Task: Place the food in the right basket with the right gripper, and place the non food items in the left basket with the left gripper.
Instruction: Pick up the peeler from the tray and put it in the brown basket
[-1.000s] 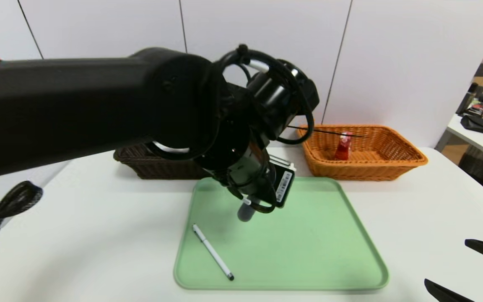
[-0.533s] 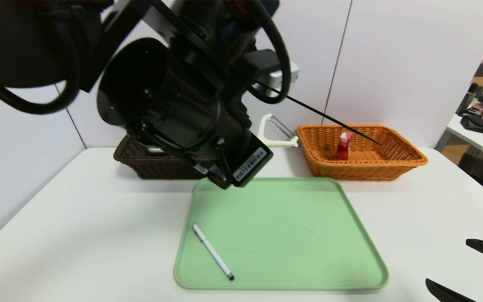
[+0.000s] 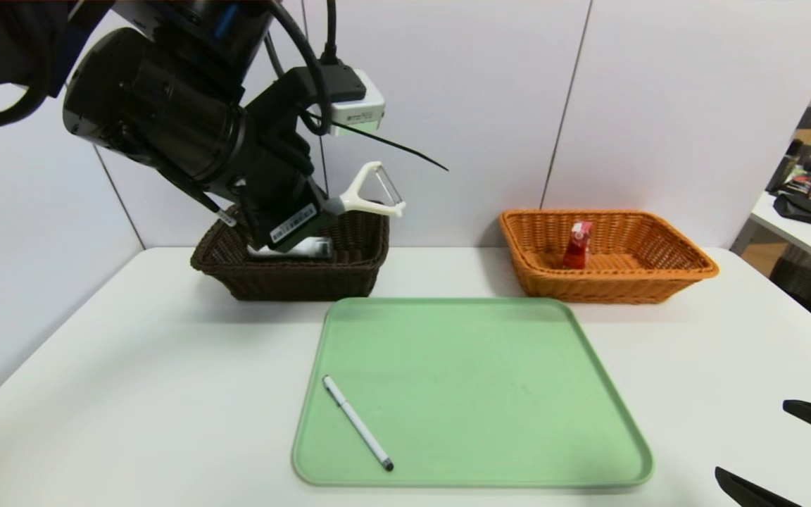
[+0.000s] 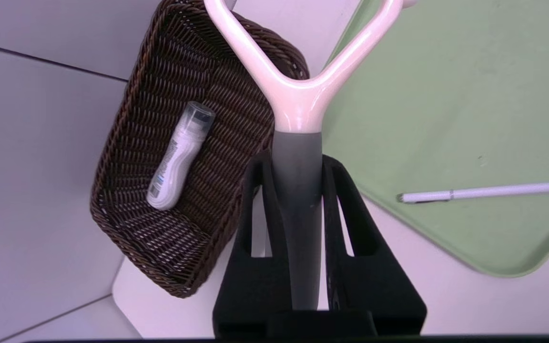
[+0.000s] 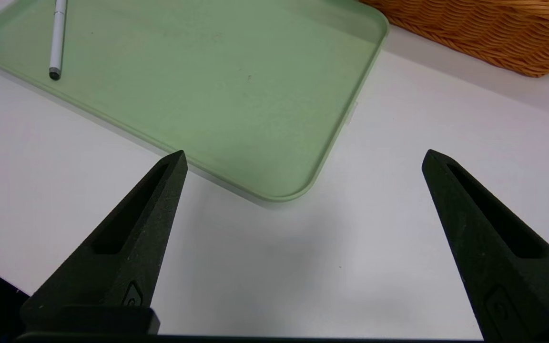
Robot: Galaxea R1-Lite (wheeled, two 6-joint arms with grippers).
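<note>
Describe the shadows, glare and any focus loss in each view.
Head view: soft shadow under the dark basket; the near left arm bulks dark at top left. Left wrist view: a glossy highlight on the peeler held in the left pincer; the white bottle reads sharp. Right wrist view: the open right pincer looms large over a faint shadow beside the green tray.

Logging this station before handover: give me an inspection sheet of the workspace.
Surface: white table, green tray on it.
Job's things: peeler held above brown basket; white tube inside it; pen on tray; red packet in orange basket.
Clutter: nothing seen.
Grippers: left gripper shut on peeler's handle; right gripper open, low beside the tray.
Cables: black cable on left arm.
Surroundings: white wall panels.
</note>
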